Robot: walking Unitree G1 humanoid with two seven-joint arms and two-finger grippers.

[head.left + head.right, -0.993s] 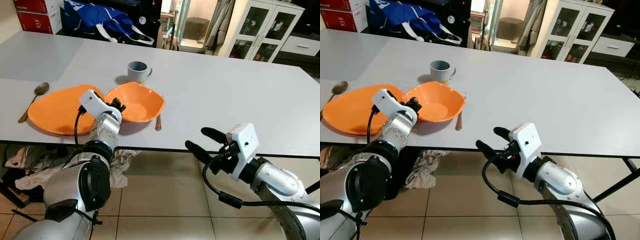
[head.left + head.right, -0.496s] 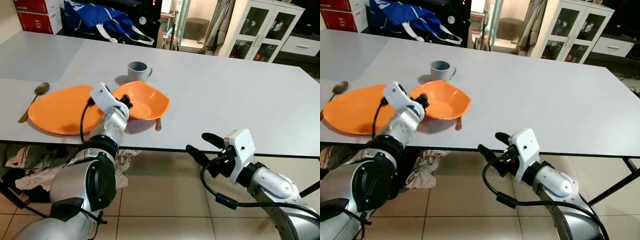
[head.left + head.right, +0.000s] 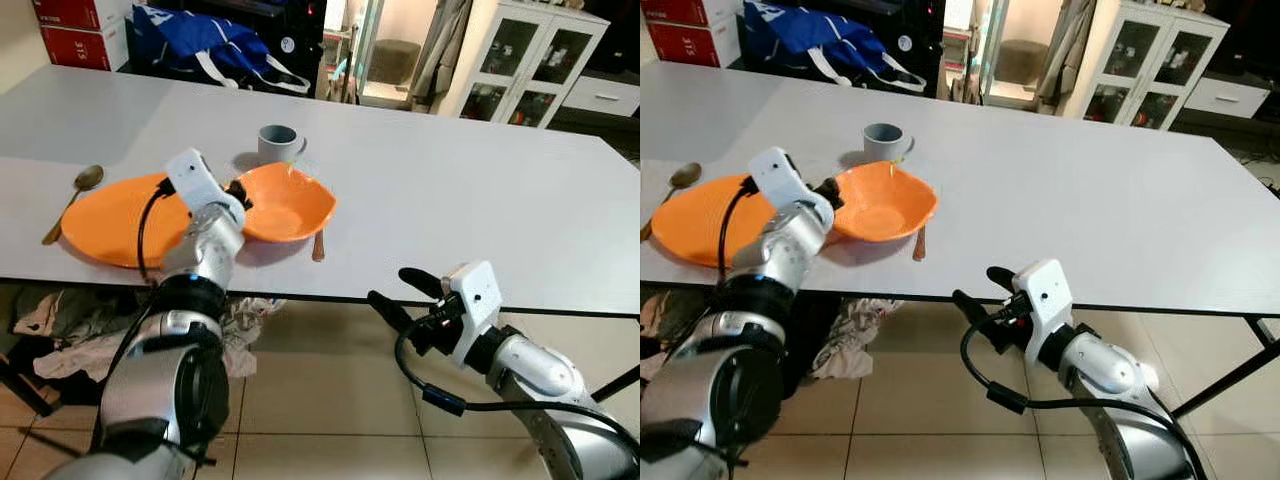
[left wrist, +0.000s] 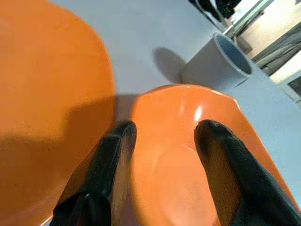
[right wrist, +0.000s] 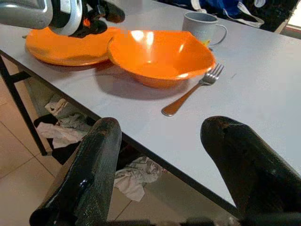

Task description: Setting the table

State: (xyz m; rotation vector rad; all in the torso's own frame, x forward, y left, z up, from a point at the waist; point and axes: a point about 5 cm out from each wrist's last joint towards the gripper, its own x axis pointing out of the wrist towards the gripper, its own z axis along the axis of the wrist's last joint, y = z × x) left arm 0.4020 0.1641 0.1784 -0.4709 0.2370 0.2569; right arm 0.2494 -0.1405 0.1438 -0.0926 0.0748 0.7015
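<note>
An orange bowl stands flat just right of an orange plate near the table's front left. My left gripper is shut on that rim. In the left wrist view one finger is outside the bowl and the other inside. A fork lies just right of the bowl, a grey mug stands behind it, and a spoon lies left of the plate. My right gripper hangs open just in front of the table's front edge, holding nothing.
The white table stretches far to the right. Crumpled clothes lie on the tiled floor under the table's left end. Behind the table are a blue bag, red boxes and a white cabinet.
My left arm has risen and shifted the bowl a little to the right. The right gripper has sunk slightly.
</note>
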